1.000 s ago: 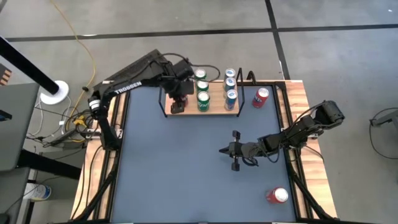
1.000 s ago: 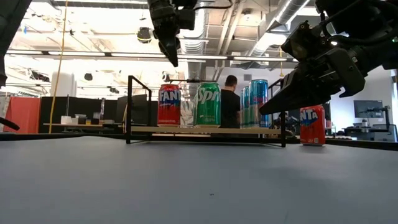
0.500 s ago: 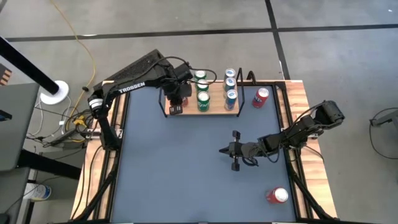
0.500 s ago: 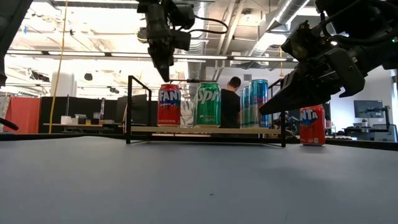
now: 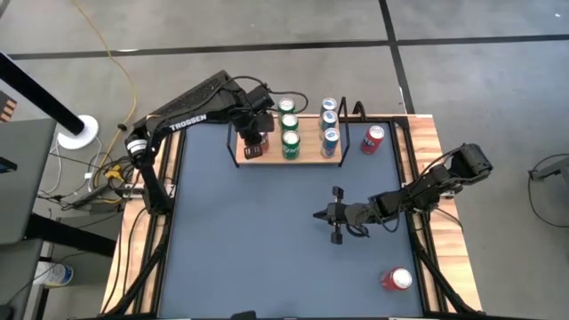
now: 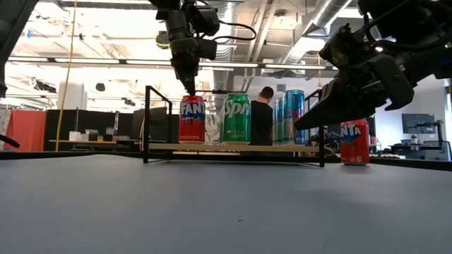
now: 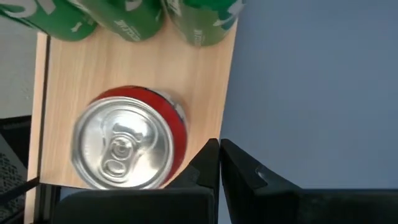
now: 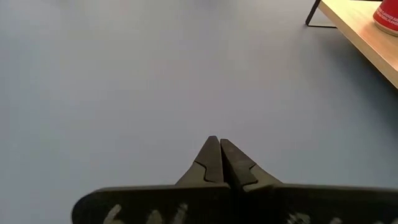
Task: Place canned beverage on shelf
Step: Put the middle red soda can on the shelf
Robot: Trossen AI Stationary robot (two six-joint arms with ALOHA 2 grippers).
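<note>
Hovering over red can [image 7: 127, 138] on shelf [image 7: 205, 81], left claw [image 7: 219, 149] together, right claw [image 8: 219, 147] together

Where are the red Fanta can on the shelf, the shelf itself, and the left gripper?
red Fanta can [image 7: 124, 144], left wrist view, silver lid.
shelf [image 6: 233, 147], low view, front edge of the wood board.
left gripper [image 7: 219, 155], left wrist view, between its shut fingertips.

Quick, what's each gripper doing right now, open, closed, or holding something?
Left gripper: closed, empty, above the red can on the shelf.
Right gripper: closed, empty, over the tabletop.
</note>
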